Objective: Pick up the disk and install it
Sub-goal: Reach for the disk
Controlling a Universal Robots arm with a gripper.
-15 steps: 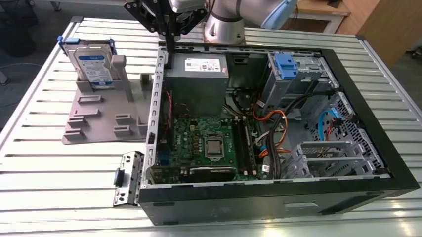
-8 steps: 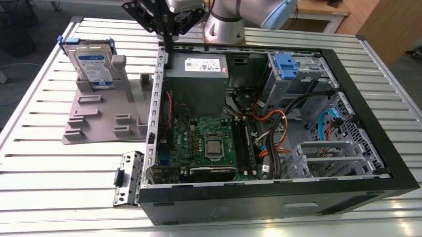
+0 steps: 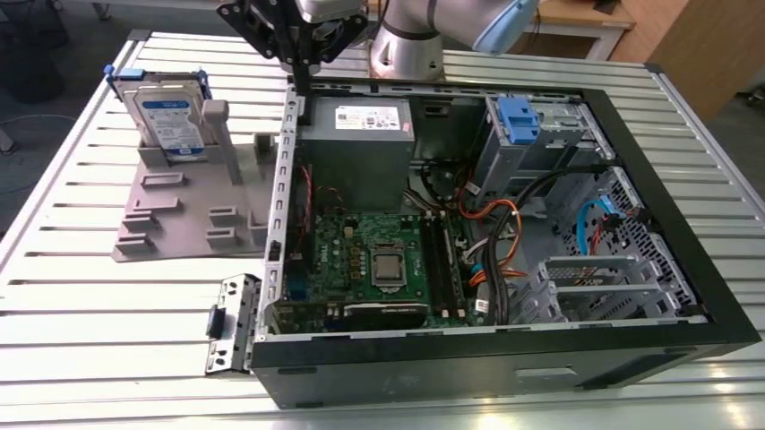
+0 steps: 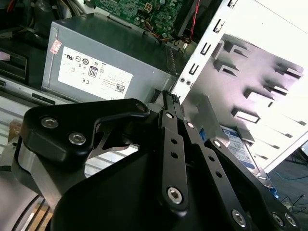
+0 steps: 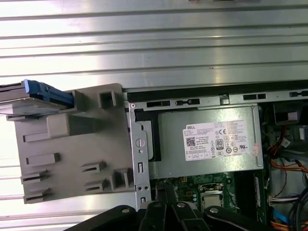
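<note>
1. The step in hand is the approach for the pick-up, and nothing has been lifted yet. The flat rectangular silver-grey disk with a white-and-blue label and blue plastic frame (image 3: 167, 121) stands upright on its edge. It sits in a slot of the grey moulded plastic holder (image 3: 167, 224), at ten o'clock in the exterior view.
2. The holder lies on the slatted metal table (image 3: 72, 305), just beside the open black computer case (image 3: 502, 372) and outside it.
3. The black two-finger gripper (image 3: 296, 82) hangs at twelve o'clock in the exterior view, over the case's wall. It is near the large grey metal box with a white sticker (image 3: 358, 152). The disk lies toward eight o'clock from it, apart.
4. In the second wrist view the gripper (image 4: 171, 96) has its fingers pressed together at the tips, with nothing between them.
5. The disk's label (image 4: 238, 147) shows beyond the gripper in that view.
6. As I judge it, a grasp calls for parted fingers brought over the disk's top edge and squared to its flat faces. The slot suggests a straight upward pull.
</note>
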